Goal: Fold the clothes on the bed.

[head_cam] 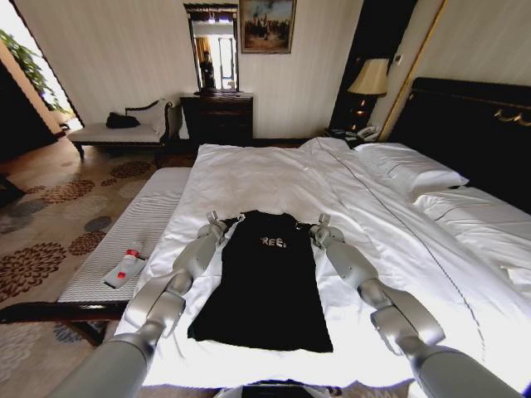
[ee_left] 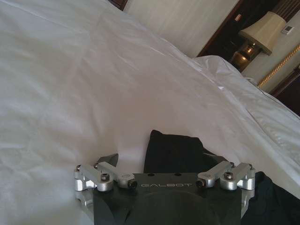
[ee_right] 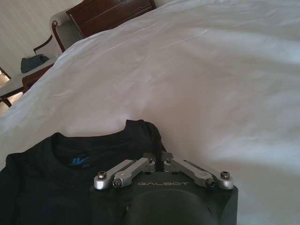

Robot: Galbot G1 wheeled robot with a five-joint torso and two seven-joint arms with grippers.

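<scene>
1. Both grippers sit at the shoulders of the black T-shirt in the middle of the head view: our left gripper at the shirt's upper left corner, our right gripper at its upper right corner.
2. Our left gripper, seen from its wrist camera, has its linkages spread wide, with a fold of black fabric lying between them; we cannot tell whether the fingertips actually touch the cloth.
3. Our right gripper, seen from its wrist camera, has its linkages drawn together to a point, pinching the shoulder edge of the T-shirt beside the collar, where a blue neck label shows.
4. We see the T-shirt lying flat on the white duvet of the bed, collar toward the top of the frame and hem toward the bottom, with small white lettering across the chest and the short sleeves sticking out toward the grippers and the body widening toward the hem.
5. White pillows lie at the right of the frame against the dark headboard.
6. At the lower left, a grey striped bench stands beside the bed, and a small white bottle with a red cap lies on it.
</scene>
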